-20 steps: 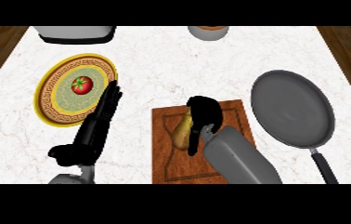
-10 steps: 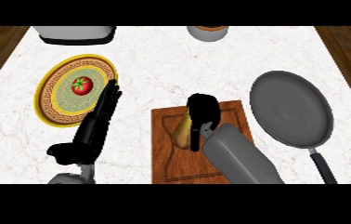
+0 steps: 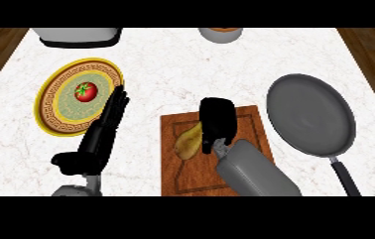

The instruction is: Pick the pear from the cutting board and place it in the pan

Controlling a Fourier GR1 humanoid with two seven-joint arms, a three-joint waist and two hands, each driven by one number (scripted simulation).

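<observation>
Pear [image 3: 187, 143], yellow-brown, is seen lying on the wooden cutting board [image 3: 253, 126] near the middle of the table's front edge; it has not been lifted. The right hand [image 3: 218, 121] is laid against the pear's right side, with its black fingers curled down round the fruit, so the grasp is judged to be made or nearly made. The grey pan [image 3: 311, 116] is set just beside the board, toward the table's right edge, and the pear is not yet in it. Lifting, carrying to the right and releasing are judged to be left. The left hand [image 3: 102, 131] is rested open, fingers straight, beside a patterned plate [image 3: 47, 109] on which a tomato [image 3: 86, 91] is carried, toward the table's left edge.
</observation>
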